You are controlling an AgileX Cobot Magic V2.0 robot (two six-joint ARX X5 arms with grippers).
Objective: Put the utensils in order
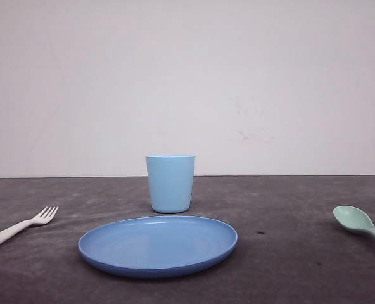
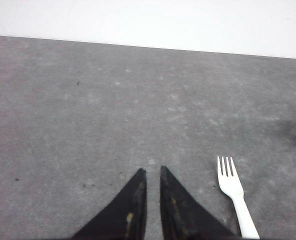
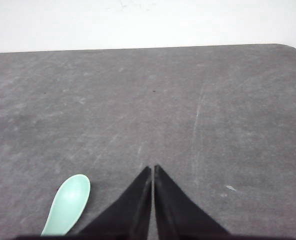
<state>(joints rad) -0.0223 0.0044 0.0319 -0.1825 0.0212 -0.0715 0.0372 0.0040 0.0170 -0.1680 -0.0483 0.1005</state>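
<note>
I see the fork (image 1: 19, 228) lying flat at the far left of the grey tabletop (image 1: 289, 253), tines pointing toward the cup (image 1: 170, 183). The spoon (image 1: 362, 226) lies at the far right, bowl up. Between them sits the plate (image 1: 158, 244), with the cup upright just behind it. My left hand (image 2: 153, 171) hangs over bare tabletop near the fork, fingers nearly pressed together, pinching nothing. My right hand (image 3: 152, 168) likewise, near the spoon.
</note>
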